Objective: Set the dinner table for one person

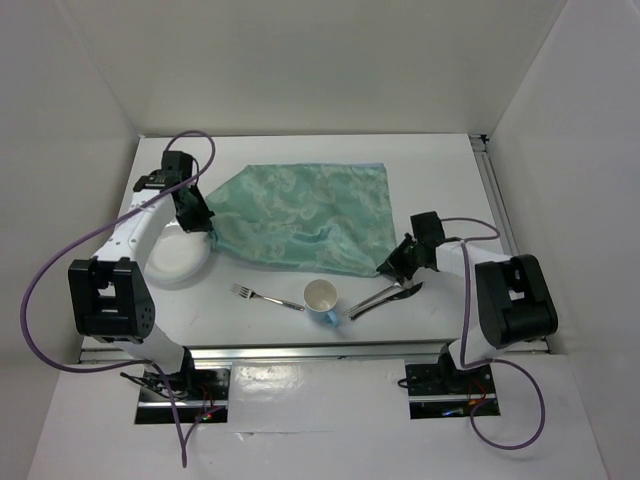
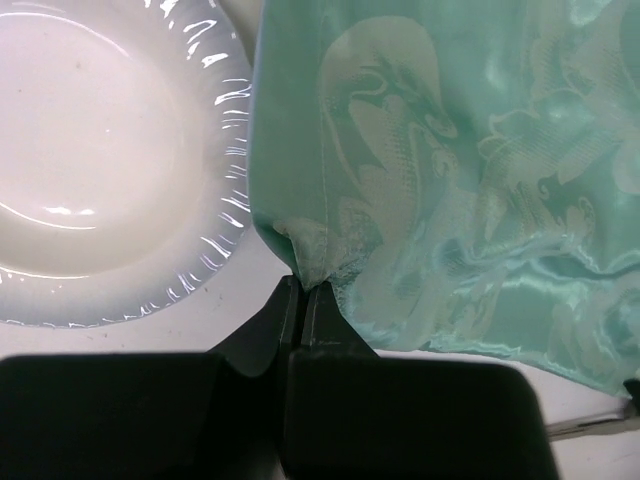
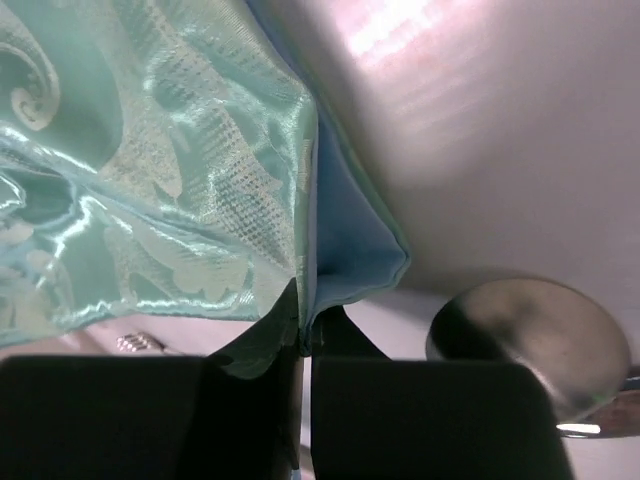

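Observation:
A pale green patterned placemat (image 1: pixel 305 215) lies rumpled on the white dinner table (image 1: pixel 450 175). My left gripper (image 1: pixel 198 222) is shut on the placemat's near left corner (image 2: pixel 305 250), beside a white plate (image 1: pixel 178 258). My right gripper (image 1: pixel 393 268) is shut on its near right corner (image 3: pixel 320 270), where the blue underside shows. A fork (image 1: pixel 266 297), a cup (image 1: pixel 321 298) and a knife and spoon (image 1: pixel 385 296) lie near the front edge. The spoon bowl (image 3: pixel 530 340) shows in the right wrist view.
The plate (image 2: pixel 100 150) fills the left of the left wrist view. Metal rails (image 1: pixel 495 195) run along the table's right and front edges. White walls enclose the table on three sides.

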{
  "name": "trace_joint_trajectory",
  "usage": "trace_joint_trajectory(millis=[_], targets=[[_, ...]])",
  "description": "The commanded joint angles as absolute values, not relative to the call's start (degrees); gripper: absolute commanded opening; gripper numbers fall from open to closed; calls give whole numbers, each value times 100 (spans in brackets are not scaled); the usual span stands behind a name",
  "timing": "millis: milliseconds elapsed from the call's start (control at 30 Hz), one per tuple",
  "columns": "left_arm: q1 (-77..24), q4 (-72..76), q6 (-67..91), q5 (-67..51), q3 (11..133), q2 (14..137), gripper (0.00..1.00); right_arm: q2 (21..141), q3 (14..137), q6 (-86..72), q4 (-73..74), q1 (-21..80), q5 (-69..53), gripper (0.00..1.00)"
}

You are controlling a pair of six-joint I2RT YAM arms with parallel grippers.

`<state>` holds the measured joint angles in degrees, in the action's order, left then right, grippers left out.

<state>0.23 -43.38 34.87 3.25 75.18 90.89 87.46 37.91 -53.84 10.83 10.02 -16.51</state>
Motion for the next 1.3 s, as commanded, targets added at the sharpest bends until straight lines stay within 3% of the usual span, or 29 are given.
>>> trace_joint_trajectory(millis=[0, 167, 467, 833, 1133, 1267], targets=[[35, -4341, 3314, 11, 7980, 8920, 0, 8394, 4533, -5187, 1230, 1081, -818, 0], [87, -4710, 3015, -474, 9066, 9062, 0, 7894, 6051, -4580, 1783, 1081, 7, 0], [88, -5624, 2795, -1116, 11134, 8728, 0, 7050, 8180, -3612, 2505, 1081, 421, 0], [141, -6003, 2743, -1046, 11697, 7620, 0, 6478, 9272, -3200, 3102, 1081, 712, 0], [141, -5768, 2610, -1203, 11621, 8953, 0, 7478, 9220, -3085, 2760, 968, 722, 0], [141, -5345, 2881, -1099, 11688, 10137, 0, 8906, 9333, -3085, 2234, 651, 161, 0]])
